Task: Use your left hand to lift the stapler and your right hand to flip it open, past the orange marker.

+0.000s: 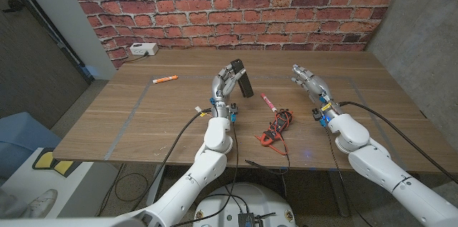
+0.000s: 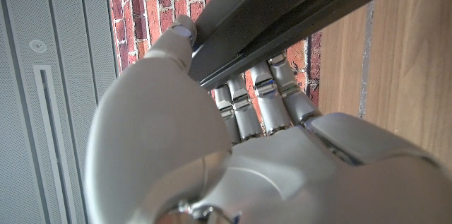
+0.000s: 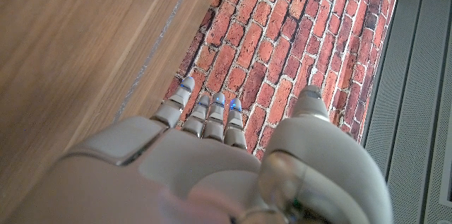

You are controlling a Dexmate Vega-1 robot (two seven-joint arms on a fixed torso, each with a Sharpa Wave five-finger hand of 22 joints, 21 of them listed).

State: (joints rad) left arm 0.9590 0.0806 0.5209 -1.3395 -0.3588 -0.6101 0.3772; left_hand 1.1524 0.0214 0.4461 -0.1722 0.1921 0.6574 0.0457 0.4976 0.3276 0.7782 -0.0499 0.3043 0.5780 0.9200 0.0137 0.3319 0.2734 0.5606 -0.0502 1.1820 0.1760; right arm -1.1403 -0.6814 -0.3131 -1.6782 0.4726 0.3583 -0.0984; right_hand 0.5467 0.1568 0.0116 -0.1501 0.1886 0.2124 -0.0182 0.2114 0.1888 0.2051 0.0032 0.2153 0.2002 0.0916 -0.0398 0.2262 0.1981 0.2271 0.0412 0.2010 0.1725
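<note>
wooden table (image 1: 179, 116), brick wall (image 1: 236, 5) behind

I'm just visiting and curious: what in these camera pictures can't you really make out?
- Black oblong stapler: the left hand holds it; in the left wrist view one end is cut off by the picture's top edge, so open or closed is unclear.
- Left hand's fingers: tips hidden behind the stapler.
- Small orange marker: too small to read, head view.
- Red-and-black cable tangle: too small to identify, head view.
</note>
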